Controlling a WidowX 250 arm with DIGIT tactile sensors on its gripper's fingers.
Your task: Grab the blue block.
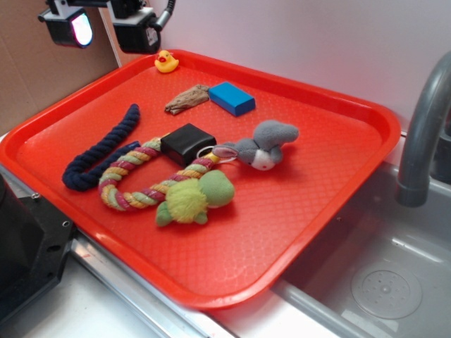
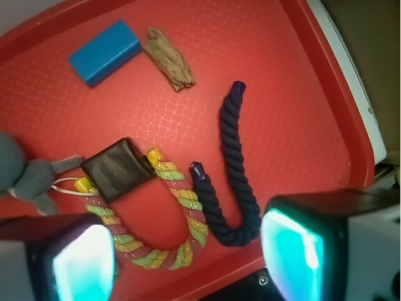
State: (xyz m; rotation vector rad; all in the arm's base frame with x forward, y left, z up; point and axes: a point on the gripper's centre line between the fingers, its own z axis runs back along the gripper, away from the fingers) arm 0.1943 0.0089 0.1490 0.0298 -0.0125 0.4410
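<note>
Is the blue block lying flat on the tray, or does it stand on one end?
Lying flat: the blue block rests broad face down on the tray.

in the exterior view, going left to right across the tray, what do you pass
dark navy twisted rope → small yellow rubber duck → brown piece of wood → bright sky-blue rectangular block → grey plush mouse. The black box, multicoloured rope ring and green plush overlap in the middle, so they are left out.
</note>
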